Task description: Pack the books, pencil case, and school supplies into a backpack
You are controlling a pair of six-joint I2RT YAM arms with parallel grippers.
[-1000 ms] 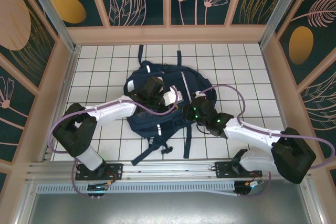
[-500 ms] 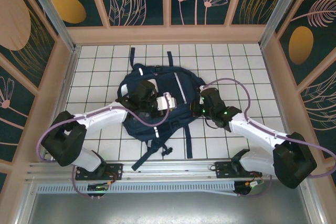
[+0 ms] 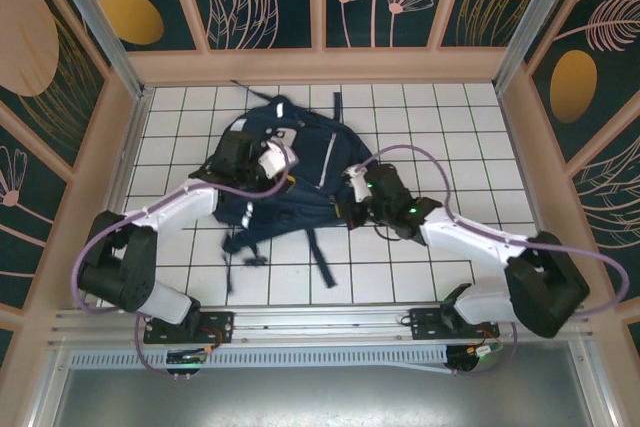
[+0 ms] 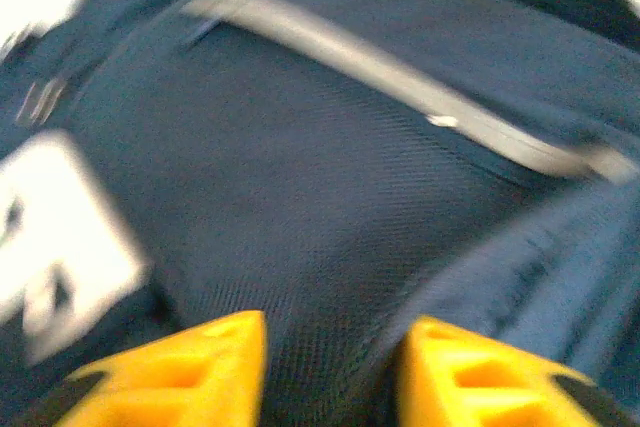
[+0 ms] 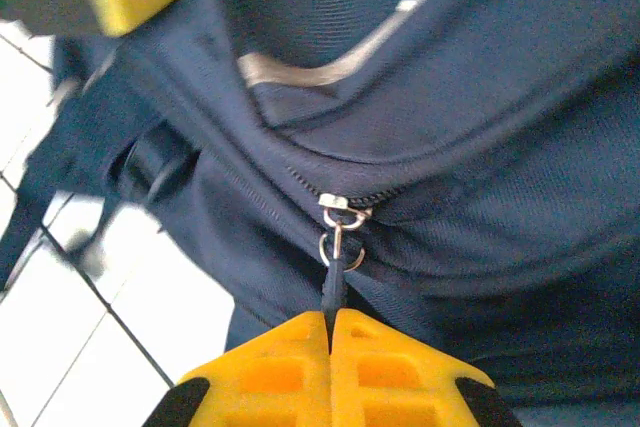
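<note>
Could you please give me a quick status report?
Left pincer open at backpack. Right pincer shut on zip pull. Straps lie loose.

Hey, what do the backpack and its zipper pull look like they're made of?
The backpack: matte woven synthetic, likely nylon or polyester; fine weave grain shows. Its zipper slider and ring: shiny silvery metal, it glints. The pull cord: dark and matte, probably braided cord, too thin to confirm.

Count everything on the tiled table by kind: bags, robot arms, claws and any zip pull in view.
Backpack: 1
Robot arms: 2 (left arm, right arm)
Claws: 2 (left claw, right claw)
Zip pull: 1, pinched in the right claw
Total: 6
</note>
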